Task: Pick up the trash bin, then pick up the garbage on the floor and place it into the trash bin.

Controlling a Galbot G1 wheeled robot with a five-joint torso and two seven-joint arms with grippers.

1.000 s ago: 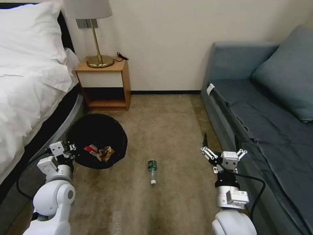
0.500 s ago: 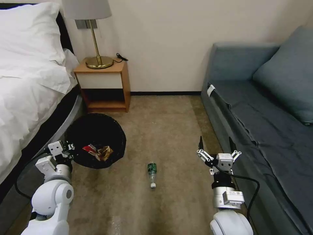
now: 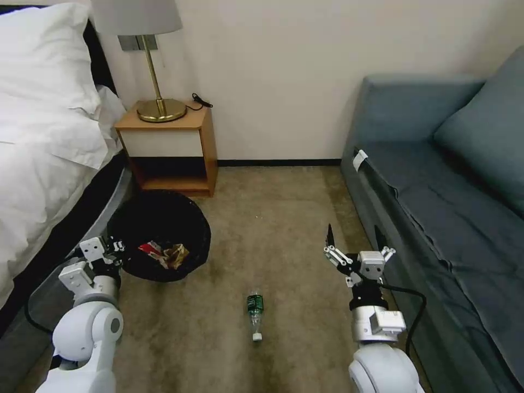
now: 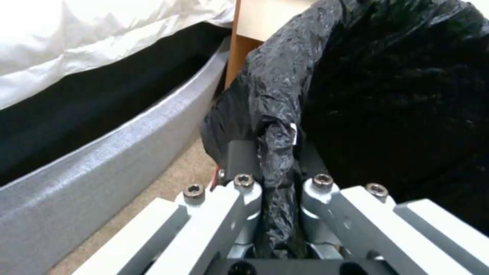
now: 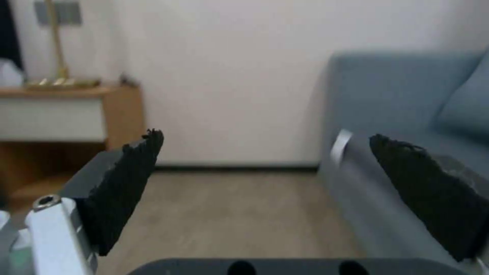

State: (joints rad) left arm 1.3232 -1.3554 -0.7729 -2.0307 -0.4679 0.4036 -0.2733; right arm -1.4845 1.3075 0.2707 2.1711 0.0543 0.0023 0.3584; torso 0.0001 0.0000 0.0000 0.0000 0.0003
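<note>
The trash bin, round and lined with a black bag, sits low at the left beside the bed. My left gripper is shut on the near rim, pinching the black bag between its fingers. Inside the bin lie a red-and-white wrapper and a gold-brown wrapper. A clear bottle with a green label lies on the carpet in the middle, cap toward me. My right gripper stands open and empty, raised beside the sofa, to the right of the bottle and farther off; its black pads point at the far wall.
A bed with white linen runs along the left. A wooden nightstand with a brass lamp stands behind the bin. A blue-grey sofa fills the right side. Carpet lies between them.
The whole view has shifted, so the camera moved; the bottle now sits lower in the picture. The left gripper still holds the bin rim. The right gripper stays open.
</note>
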